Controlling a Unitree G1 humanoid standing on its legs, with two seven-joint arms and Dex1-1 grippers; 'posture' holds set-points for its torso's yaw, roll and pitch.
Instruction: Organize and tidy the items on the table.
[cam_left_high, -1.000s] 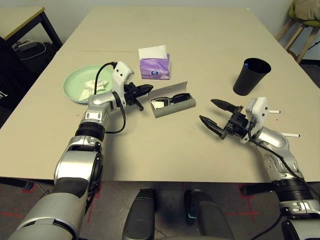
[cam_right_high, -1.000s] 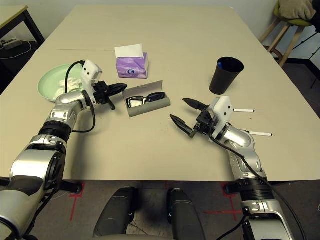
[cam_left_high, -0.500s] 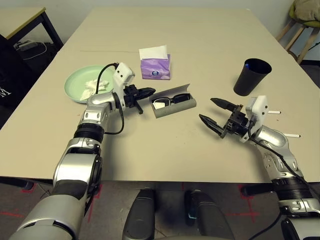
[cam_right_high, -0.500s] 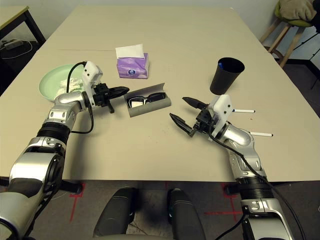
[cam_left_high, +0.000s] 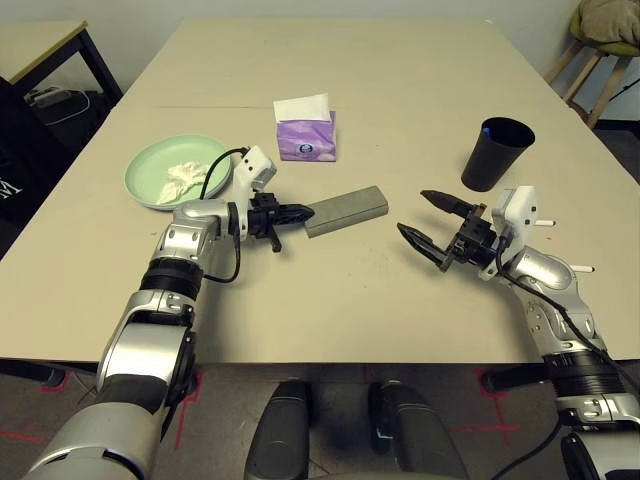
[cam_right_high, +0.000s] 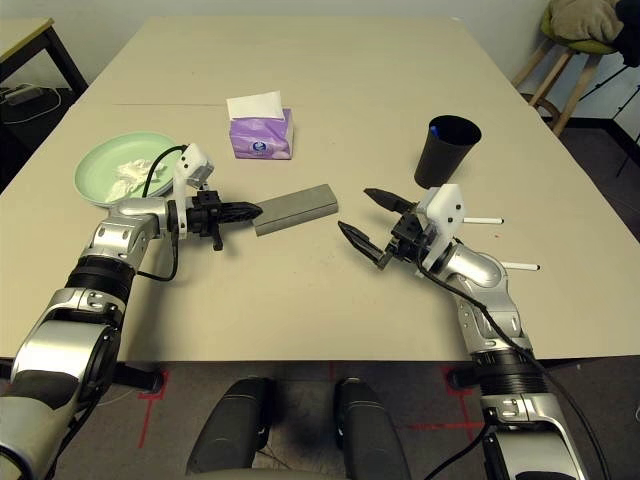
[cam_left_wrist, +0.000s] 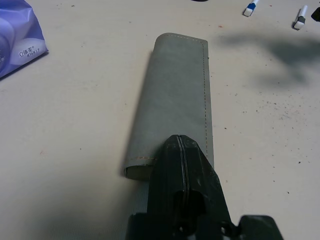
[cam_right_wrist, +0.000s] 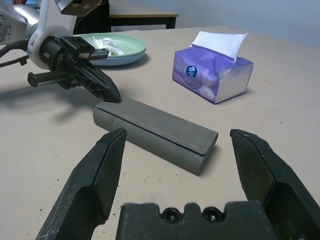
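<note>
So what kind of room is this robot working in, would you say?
Probably an office or lab meeting room rather than a home: a large plain beige table, a smaller black-legged side table with cables beneath it, and red tape marks on the grey carpet below, likely positioning marks.

Even indoor light, soft shadows

The two head views look forward and down over the desk (cam_left_high: 420, 60) from above the forearms, far enough back to take in both arms. The left wrist view looks close along the left hand (cam_left_wrist: 182, 150) onto the grey glasses case (cam_left_wrist: 175, 95), purple tissue box (cam_left_wrist: 17, 37) at upper left. The right wrist view sits low, facing across the same case and box between the right hand (cam_right_wrist: 180, 145) fingers
</note>
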